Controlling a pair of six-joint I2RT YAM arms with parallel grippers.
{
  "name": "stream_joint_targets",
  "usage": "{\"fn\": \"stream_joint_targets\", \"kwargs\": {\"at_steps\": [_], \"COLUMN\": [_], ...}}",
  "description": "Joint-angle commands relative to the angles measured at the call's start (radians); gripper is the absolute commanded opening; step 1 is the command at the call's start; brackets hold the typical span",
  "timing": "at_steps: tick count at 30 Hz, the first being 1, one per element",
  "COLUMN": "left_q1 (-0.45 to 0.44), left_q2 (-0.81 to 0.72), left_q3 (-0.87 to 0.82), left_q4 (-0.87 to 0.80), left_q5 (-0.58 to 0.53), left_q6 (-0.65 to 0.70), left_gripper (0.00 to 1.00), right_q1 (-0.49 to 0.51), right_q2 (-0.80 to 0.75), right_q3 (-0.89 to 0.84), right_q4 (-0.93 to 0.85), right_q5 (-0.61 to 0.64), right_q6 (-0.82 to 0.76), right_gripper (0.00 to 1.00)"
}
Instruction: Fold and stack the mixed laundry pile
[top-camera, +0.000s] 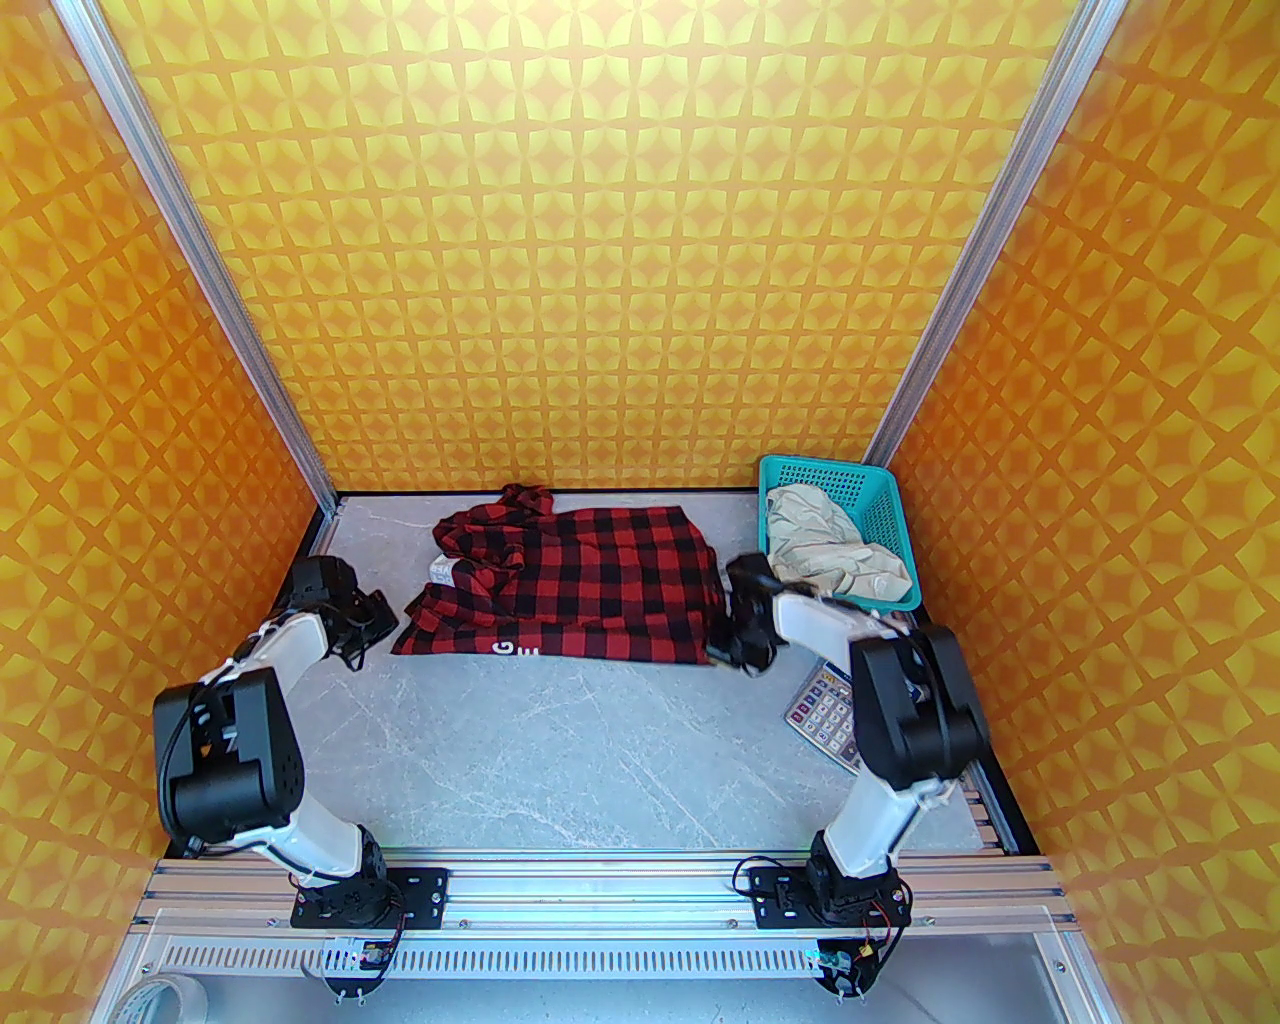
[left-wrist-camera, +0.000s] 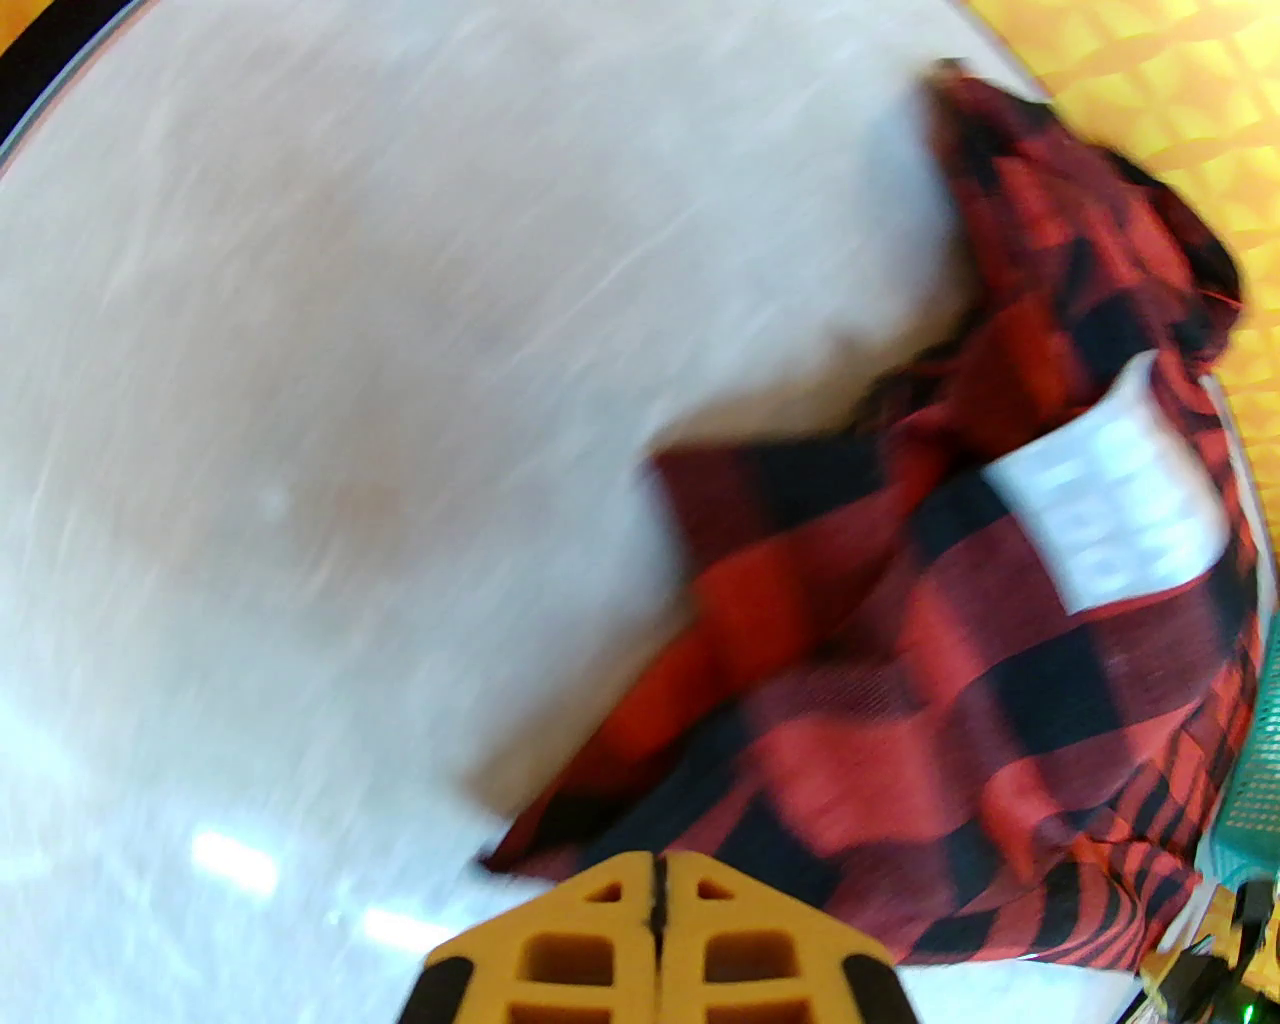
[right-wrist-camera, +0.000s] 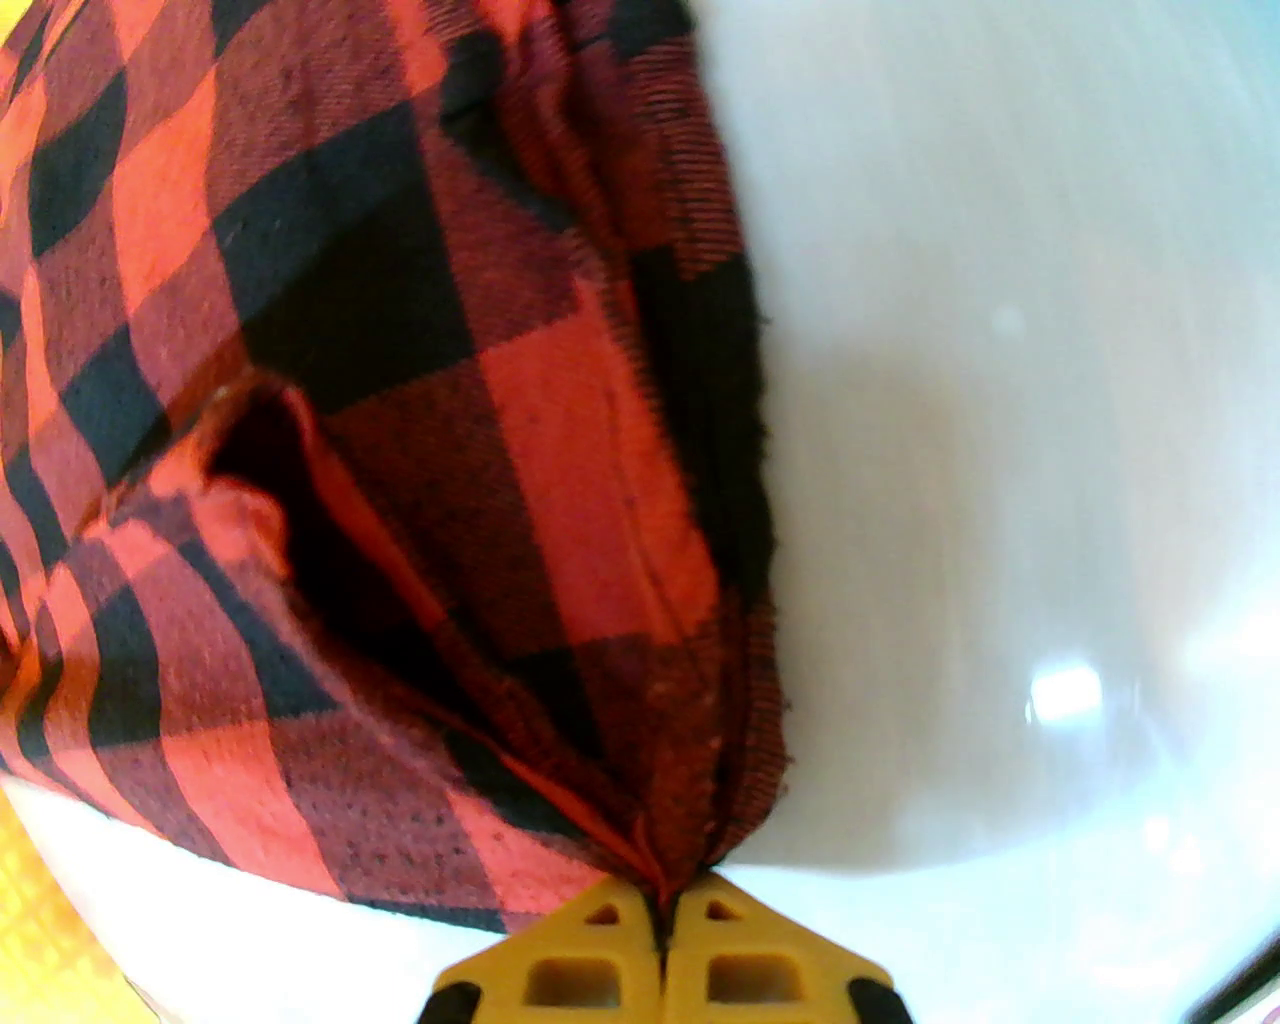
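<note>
**A:** Where's the shirt for us?

**B:** Check shirt lies on the far half of the table. Its long axis runs left to right, and the near hem with the white lettering faces our bases. The far-left part is bunched.

**A:** Tools?

**B:** Right tool is clamped on the near-right corner, with cloth pinched between its fingers. Left tool has its fingers pressed together at the near-left corner. The hem runs right up to the tips, but that view is blurred, so we can't tell if any cloth is caught.

**A:** What does the next move turn on?

**B:** We have one tool at each end of the near hem, and the shirt stretches away from both toward the back wall. We'd judge a fold across the short axis, near hem carried to the far edge. Both corners need to travel together, otherwise the hem skews.

**A:** Cream garment?

**B:** Cream garment is crumpled in the teal basket at far right. Our right arm is nearer, and it's not yet folded.
</note>
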Motion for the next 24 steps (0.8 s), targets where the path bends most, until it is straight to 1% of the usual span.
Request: {"fn": "stream_joint_targets", "kwargs": {"at_steps": [1, 2, 4, 5, 6, 7, 8, 10, 11, 14, 17, 20, 24], "left_q1": [0.004, -0.007, -0.045, -0.072, -0.098, -0.131, -0.168, -0.226, -0.246, -0.264, -0.271, -0.296, -0.327], "left_q2": [-0.052, -0.066, -0.068, -0.061, -0.055, -0.044, -0.021, 0.038, 0.088, 0.241, 0.362, 0.458, 0.555], "left_q3": [-0.027, -0.022, 0.019, 0.055, 0.079, 0.117, 0.163, 0.255, 0.320, 0.484, 0.619, 0.733, 0.845], "left_q4": [-0.097, -0.103, -0.133, -0.143, -0.140, -0.140, -0.143, -0.151, -0.174, -0.233, -0.273, -0.335, -0.422], "left_q5": [-0.030, -0.006, 0.033, 0.054, 0.061, 0.061, 0.063, 0.066, 0.069, 0.073, 0.093, 0.094, 0.096], "left_q6": [0.014, 0.035, 0.085, 0.112, 0.129, 0.148, 0.176, 0.245, 0.280, 0.353, 0.411, 0.476, 0.551], "left_gripper": [0.00, 0.00, 0.15, 0.20, 0.26, 0.34, 0.43, 0.56, 0.60, 0.70, 0.78, 0.81, 0.84], "right_q1": [0.010, 0.011, 0.011, 0.011, 0.011, 0.011, 0.011, 0.011, 0.011, 0.011, 0.011, 0.011, 0.019], "right_q2": [-0.098, -0.124, -0.155, -0.165, -0.171, -0.180, -0.189, -0.208, -0.214, -0.219, -0.211, -0.187, -0.176], "right_q3": [-0.127, -0.162, -0.200, -0.204, -0.197, -0.183, -0.168, -0.132, -0.112, -0.057, -0.019, 0.023, 0.085], "right_q4": [-0.008, -0.007, -0.011, -0.023, -0.038, -0.058, -0.076, -0.105, -0.123, -0.170, -0.189, -0.204, -0.219], "right_q5": [-0.010, -0.007, -0.005, 0.000, 0.007, 0.021, 0.034, 0.056, 0.068, 0.098, 0.117, 0.116, 0.112], "right_q6": [0.036, 0.035, 0.029, 0.023, 0.017, 0.008, 0.005, -0.004, -0.008, -0.028, -0.038, -0.036, -0.043], "right_gripper": [0.00, 0.00, 0.00, 0.07, 0.18, 0.30, 0.36, 0.43, 0.46, 0.49, 0.52, 0.53, 0.55]}}
